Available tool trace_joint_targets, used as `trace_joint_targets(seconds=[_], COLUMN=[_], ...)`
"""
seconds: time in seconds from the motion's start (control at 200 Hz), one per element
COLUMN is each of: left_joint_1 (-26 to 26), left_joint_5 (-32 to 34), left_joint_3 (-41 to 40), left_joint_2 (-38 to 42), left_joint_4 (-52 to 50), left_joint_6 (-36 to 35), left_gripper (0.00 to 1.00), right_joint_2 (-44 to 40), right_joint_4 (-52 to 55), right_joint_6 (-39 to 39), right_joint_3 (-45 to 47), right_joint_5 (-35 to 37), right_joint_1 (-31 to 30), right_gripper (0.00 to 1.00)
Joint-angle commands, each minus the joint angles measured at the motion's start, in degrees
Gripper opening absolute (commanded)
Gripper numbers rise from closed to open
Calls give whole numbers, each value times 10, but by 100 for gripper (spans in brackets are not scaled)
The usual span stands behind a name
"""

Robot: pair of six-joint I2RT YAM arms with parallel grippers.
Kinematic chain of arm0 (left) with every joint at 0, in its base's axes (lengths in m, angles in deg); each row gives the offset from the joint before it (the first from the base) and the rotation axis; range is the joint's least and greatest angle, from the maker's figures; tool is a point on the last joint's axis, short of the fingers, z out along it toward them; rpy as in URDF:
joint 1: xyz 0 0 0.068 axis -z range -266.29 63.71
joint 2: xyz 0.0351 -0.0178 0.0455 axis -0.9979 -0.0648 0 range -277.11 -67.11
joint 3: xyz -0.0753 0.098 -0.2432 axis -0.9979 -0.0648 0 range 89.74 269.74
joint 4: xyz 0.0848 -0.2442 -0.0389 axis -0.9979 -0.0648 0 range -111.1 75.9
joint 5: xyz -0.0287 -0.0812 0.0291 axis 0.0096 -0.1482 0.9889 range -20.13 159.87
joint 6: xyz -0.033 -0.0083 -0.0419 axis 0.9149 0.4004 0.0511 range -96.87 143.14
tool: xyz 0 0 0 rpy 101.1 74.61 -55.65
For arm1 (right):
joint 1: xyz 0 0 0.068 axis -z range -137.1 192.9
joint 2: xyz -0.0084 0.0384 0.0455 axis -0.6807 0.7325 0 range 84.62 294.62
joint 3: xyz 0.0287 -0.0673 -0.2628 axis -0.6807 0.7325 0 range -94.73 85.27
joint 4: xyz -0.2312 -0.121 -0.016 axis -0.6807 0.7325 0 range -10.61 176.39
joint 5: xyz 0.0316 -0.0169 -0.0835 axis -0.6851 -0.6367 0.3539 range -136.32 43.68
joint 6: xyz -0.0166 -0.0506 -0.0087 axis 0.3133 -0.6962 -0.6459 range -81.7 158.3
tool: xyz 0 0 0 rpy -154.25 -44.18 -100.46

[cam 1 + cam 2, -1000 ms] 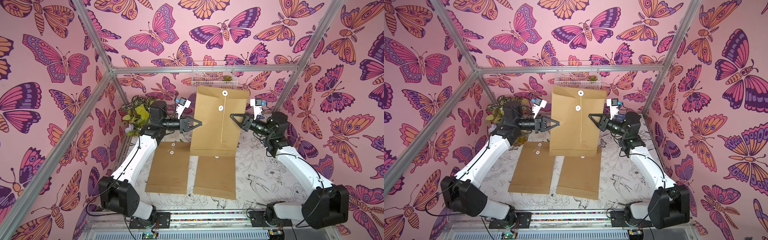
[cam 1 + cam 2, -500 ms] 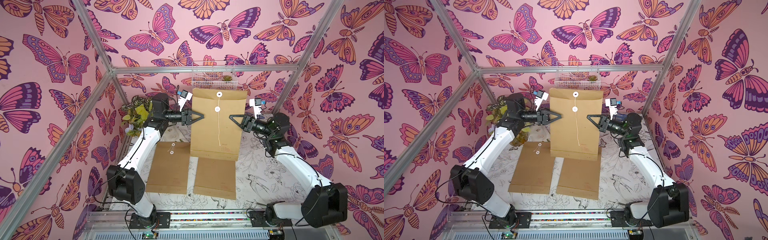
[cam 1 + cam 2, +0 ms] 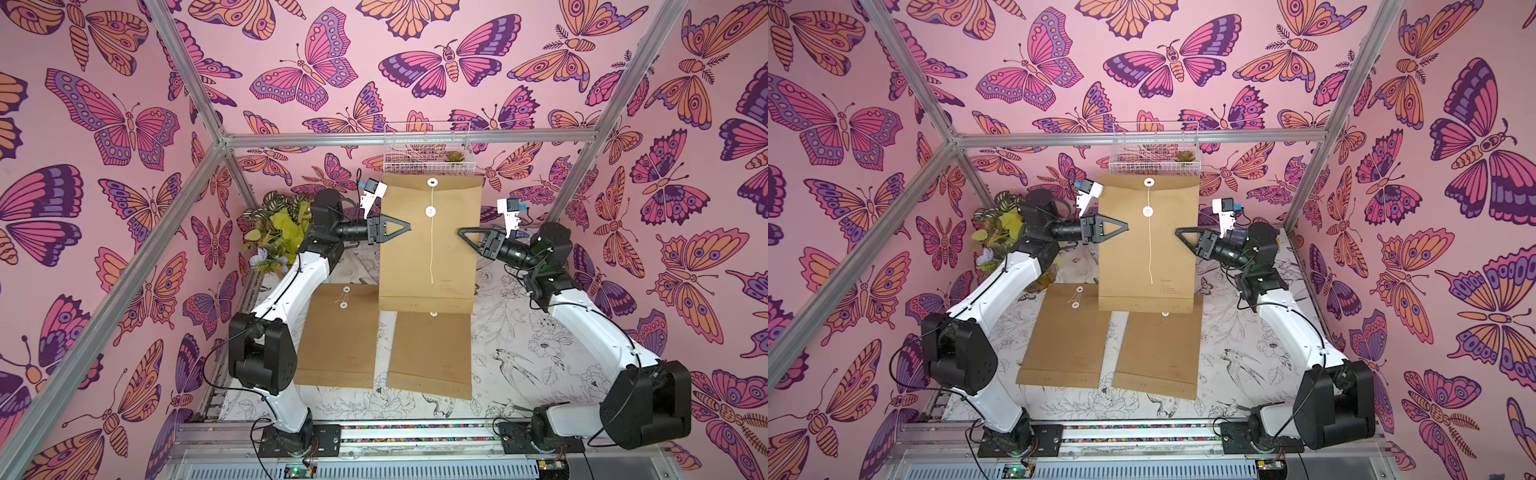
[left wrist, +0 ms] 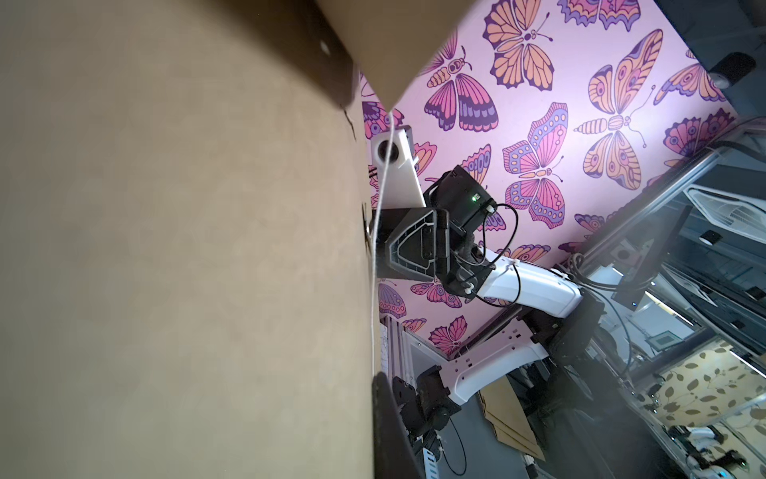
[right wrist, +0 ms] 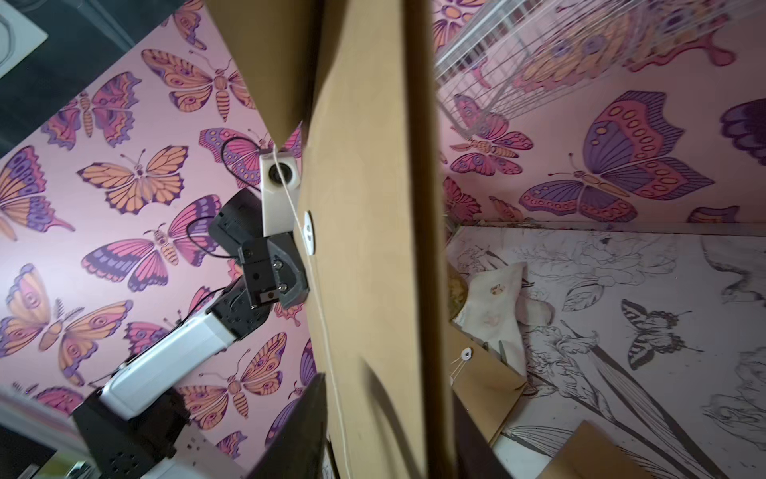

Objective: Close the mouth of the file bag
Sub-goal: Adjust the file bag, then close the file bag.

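A brown file bag [image 3: 415,257] [image 3: 1133,257] hangs upright above the table in both top views. Its flap juts forward at the top. A white string [image 3: 431,249] falls from the flap's disc past the second disc. My left gripper [image 3: 409,227] [image 3: 1126,227] is shut on the bag's left edge. In the left wrist view the bag [image 4: 186,249] fills the picture beside one dark finger [image 4: 387,431]. My right gripper [image 3: 460,231] [image 3: 1177,230] straddles the right edge. In the right wrist view its fingers [image 5: 298,431] stand apart with the bag [image 5: 364,207] between them.
Two more brown file bags [image 3: 338,332] [image 3: 432,353] lie flat on the table under the hanging one. A white wire basket [image 3: 426,153] hangs on the back wall just above the flap. A leafy plant [image 3: 278,232] stands at the back left. A white cloth [image 5: 497,298] lies behind the bag.
The left gripper has moved toward the back wall. The right gripper's jaws have come apart around the right edge. The bag has shifted slightly.
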Motion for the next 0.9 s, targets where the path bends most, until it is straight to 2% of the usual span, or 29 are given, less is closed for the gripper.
trace_joint_targets(seconds=[0.0, 0.075, 0.225, 0.3, 0.471, 0.691, 0.766, 0.896], left_joint_1=[-12, -12, -13, -12, -13, -12, -12, -10], left_joint_5=[34, 51, 97, 125, 174, 190, 192, 191], left_joint_3=[-18, -25, -45, -57, -56, -56, -57, -57], left_joint_2=[5, 13, 33, 41, 58, 72, 82, 91], left_joint_4=[60, 60, 54, 51, -13, -26, -34, -49], left_joint_6=[50, 53, 48, 46, -6, -1, -3, -7], left_gripper=[0, 0, 0, 0, 0, 0, 0, 0], right_joint_2=[-41, -66, -109, -131, -157, -102, -79, -33], right_joint_4=[71, 125, 187, 204, 224, 201, 175, 141], right_joint_6=[-28, -61, -92, -115, -195, -247, -250, -245], right_joint_3=[18, 29, 45, 52, 55, 39, 36, 12], right_joint_5=[91, 146, 188, 223, 309, 351, 367, 353], right_joint_1=[14, 15, 4, -23, -101, -178, -186, -193], right_gripper=[51, 53, 53, 52, 52, 49, 46, 41])
